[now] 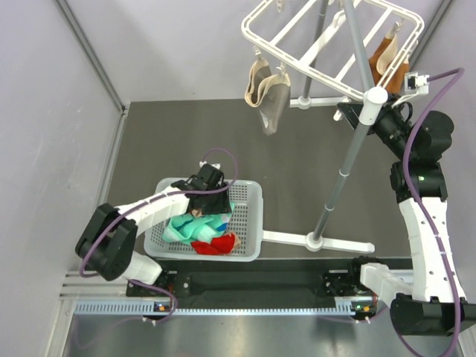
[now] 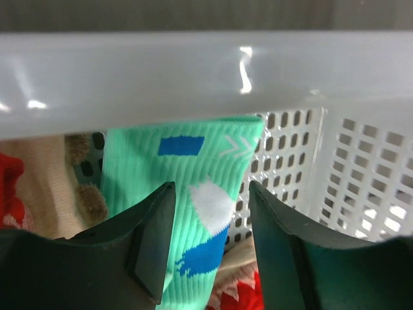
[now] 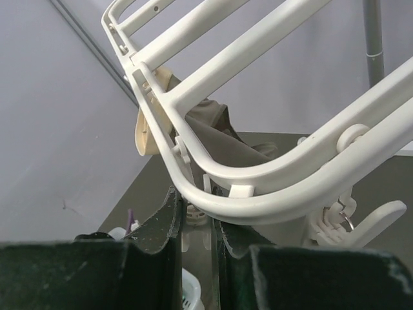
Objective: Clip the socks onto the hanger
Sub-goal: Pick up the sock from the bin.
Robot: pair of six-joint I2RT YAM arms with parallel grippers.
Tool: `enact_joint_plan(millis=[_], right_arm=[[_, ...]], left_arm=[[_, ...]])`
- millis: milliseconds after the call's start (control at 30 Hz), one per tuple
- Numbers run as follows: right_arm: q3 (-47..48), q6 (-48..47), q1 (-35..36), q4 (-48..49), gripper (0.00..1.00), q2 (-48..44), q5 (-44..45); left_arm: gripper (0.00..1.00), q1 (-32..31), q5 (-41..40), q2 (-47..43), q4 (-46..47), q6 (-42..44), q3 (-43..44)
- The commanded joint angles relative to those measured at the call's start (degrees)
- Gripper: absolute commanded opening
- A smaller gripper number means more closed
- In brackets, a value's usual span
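The left gripper [image 2: 210,213] hangs inside the white perforated plastic basket [image 1: 251,195], jaws released and spread. The mint-green fabric sock [image 2: 187,161] lies between and just beyond its fingertips. The basket's rim stands close ahead, and its mesh wall closes the right side. The red sock [image 1: 216,244] lies by the basket's near wall. Further right, the grey metal pole [image 1: 348,163] rises between the arms. The right gripper [image 3: 200,206] is clenched on a clip of the white plastic rectangular hanger [image 3: 258,174].
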Motion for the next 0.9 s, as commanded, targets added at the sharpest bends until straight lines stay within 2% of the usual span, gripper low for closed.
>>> enact_joint_plan(millis=[0,200,333,433,600,767,867], right_arm=[[-0.26,-0.23,0.58,0.86,0.00,-1.01,-1.43],[-0.52,-0.22,0.58,0.95,0.00,-1.18,-1.43],[-0.61,-0.23,0.58,0.86,0.00,-1.18,-1.52],[-0.87,0.04,0.58,1.21,0.00,-1.18,-1.52],[-1.22,0.13,0.58,1.39,0.00,-1.09,-1.69],[-1.40,0.21,0.58,1.30,0.00,-1.18,-1.61],[-1.22,-0.05,0.58,0.86,0.00,-1.18,-1.61]], left_arm=[[0.54,-1.03,-5.20,1.56,6.24,-3.84,-0.41],[0.40,-1.38,-10.30,4.64,6.86,-4.72,-1.46],[0.21,-1.38,-10.04,4.56,7.56,-5.07,-2.86],[0.16,-1.47,-9.78,4.29,7.56,-4.81,-2.96],[0.00,-1.73,-9.78,3.24,7.56,-4.02,-2.87],[0.00,-2.43,-8.12,-0.27,7.65,-4.11,-2.87],[0.00,-3.05,-6.01,-5.89,9.66,-3.67,-3.57]])
